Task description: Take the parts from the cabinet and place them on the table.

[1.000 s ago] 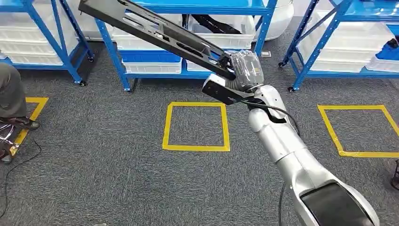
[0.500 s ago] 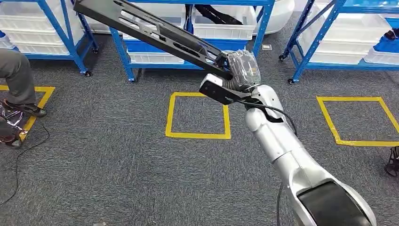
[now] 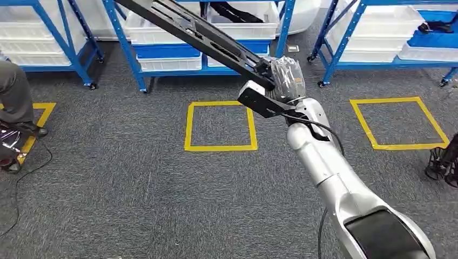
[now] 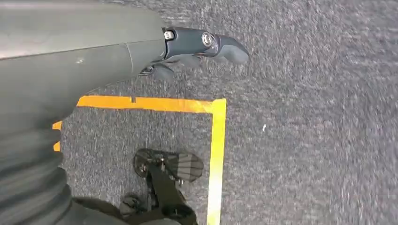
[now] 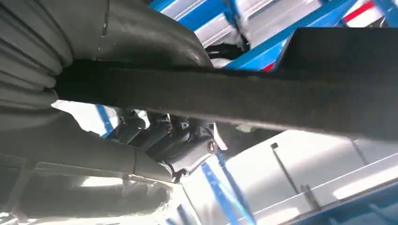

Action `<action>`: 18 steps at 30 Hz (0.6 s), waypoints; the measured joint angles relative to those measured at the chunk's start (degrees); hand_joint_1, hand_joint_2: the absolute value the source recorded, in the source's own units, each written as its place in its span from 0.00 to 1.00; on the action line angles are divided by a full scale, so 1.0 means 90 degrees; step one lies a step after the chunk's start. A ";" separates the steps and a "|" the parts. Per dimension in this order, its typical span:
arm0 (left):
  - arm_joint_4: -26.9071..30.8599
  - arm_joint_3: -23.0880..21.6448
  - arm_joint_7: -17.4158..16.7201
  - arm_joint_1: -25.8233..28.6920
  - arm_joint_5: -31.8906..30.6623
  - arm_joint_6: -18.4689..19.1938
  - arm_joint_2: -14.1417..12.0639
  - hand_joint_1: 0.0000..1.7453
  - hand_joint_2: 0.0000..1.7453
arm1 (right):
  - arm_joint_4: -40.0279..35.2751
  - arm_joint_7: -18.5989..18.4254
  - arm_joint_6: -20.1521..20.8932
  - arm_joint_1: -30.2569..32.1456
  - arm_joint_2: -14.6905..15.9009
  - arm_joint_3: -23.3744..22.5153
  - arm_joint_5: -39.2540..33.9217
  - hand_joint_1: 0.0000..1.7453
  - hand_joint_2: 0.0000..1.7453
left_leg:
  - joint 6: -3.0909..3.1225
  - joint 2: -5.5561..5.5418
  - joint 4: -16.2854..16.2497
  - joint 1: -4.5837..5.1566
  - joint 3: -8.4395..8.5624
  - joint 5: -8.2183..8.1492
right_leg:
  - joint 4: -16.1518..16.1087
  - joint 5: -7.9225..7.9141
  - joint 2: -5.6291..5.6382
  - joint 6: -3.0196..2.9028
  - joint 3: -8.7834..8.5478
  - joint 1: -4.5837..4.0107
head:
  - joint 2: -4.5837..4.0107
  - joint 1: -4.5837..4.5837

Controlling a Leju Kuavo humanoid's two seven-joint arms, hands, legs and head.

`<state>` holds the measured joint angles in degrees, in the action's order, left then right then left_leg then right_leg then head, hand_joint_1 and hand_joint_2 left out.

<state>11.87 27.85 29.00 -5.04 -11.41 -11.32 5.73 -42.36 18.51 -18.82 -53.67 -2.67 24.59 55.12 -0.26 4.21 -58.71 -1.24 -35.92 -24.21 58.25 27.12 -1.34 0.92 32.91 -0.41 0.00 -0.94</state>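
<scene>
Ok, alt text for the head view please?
The robot's right hand holds one end of a long black slotted part, angled up toward blue shelving with white bins. Below is grey carpet with yellow taped squares.

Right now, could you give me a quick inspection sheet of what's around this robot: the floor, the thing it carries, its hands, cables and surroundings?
Surface: grey carpet floor marked with yellow tape squares; no table seen.
Job's things: long black perforated metal part, held at one end and slanting up toward the shelves.
Clutter: a thin cable and a shiny item on the carpet at left, a black stand at the right edge.
Hands: right hand grips the part's end; left hand hangs over the carpet, holding nothing, fingers open.
Cables: black cable along the right arm; thin black cable on the floor at left.
Surroundings: blue metal shelving racks with white plastic bins; a person's leg and shoe at left.
</scene>
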 joint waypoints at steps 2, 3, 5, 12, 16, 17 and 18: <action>0.0000 0.0000 -0.0002 -0.0004 -0.0012 -0.0002 -0.0002 0.00 1.00 | 0.0000 0.0000 0.0005 0.0000 0.0010 -0.0007 -0.0010 0.97 1.00 | -0.0072 -0.0090 -0.0097 -0.0051 -0.0070 -0.0101 | -0.0077 -0.0137 0.0103 -0.0141 -0.0002 0.0143 | 0.0000 -0.0015; 0.0000 0.0000 -0.0005 0.0000 -0.0019 -0.0005 -0.0007 0.00 1.00 | 0.0000 0.0000 0.0005 -0.0002 0.0015 -0.0010 -0.0010 0.97 1.00 | -0.0072 -0.0270 -0.0395 -0.0051 -0.0169 -0.0384 | -0.0084 -0.0182 0.0145 -0.0221 0.0032 0.0136 | 0.0000 -0.0015; 0.0000 0.0000 -0.0015 0.0003 -0.0029 -0.0010 -0.0005 0.00 1.00 | 0.0000 0.0002 0.0012 0.0016 0.0010 -0.0007 -0.0015 0.97 1.00 | -0.0111 -0.0460 -0.1470 -0.0050 -0.0593 -0.0991 | -0.0079 -0.0243 0.0229 -0.0294 0.0115 0.0105 | 0.0000 -0.0054; 0.0000 0.0002 -0.0066 -0.0001 -0.0068 -0.0034 -0.0027 0.00 1.00 | 0.0002 0.0017 0.0039 0.0048 0.0027 -0.0012 -0.0029 0.97 1.00 | 0.0060 -0.0973 -0.0119 -0.0067 0.0381 -0.0482 | 0.0033 -0.0371 0.0685 -0.0214 0.0311 -0.0031 | 0.0000 -0.0041; 0.0000 0.0000 -0.0075 -0.0006 -0.0085 -0.0041 -0.0005 0.00 1.00 | 0.0002 0.0051 0.0032 0.0056 0.0046 -0.0027 -0.0027 0.97 1.00 | 0.0173 -0.0676 -0.0020 -0.0016 0.0355 -0.0359 | 0.0008 -0.0503 0.0936 -0.0018 0.0456 -0.0001 | 0.0000 -0.0034; 0.0005 0.0000 -0.0078 -0.0022 -0.0095 -0.0044 0.0005 0.00 1.00 | 0.0002 0.0053 0.0029 0.0059 0.0075 -0.0046 -0.0029 0.97 1.00 | 0.0203 -0.0576 0.0043 -0.0061 0.0353 -0.0293 | 0.0108 -0.0442 0.0695 -0.0027 0.0515 0.0012 | 0.0000 -0.0044; 0.0005 0.0000 -0.0080 -0.0025 -0.0100 -0.0058 0.0002 0.00 1.00 | 0.0002 0.0053 0.0029 0.0035 0.0087 -0.0053 -0.0032 0.97 1.00 | 0.0237 -0.0524 0.0055 -0.0059 0.0344 -0.0275 | 0.0323 -0.0280 0.0446 -0.0048 0.0659 -0.0015 | 0.0000 -0.0014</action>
<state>11.91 27.85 28.28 -5.27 -12.31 -11.85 5.75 -42.34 18.99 -18.56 -53.36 -1.88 24.11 54.84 1.87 -0.51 -58.21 -1.77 -32.83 -26.69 61.16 24.60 2.67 0.49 38.84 -0.54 0.00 -1.07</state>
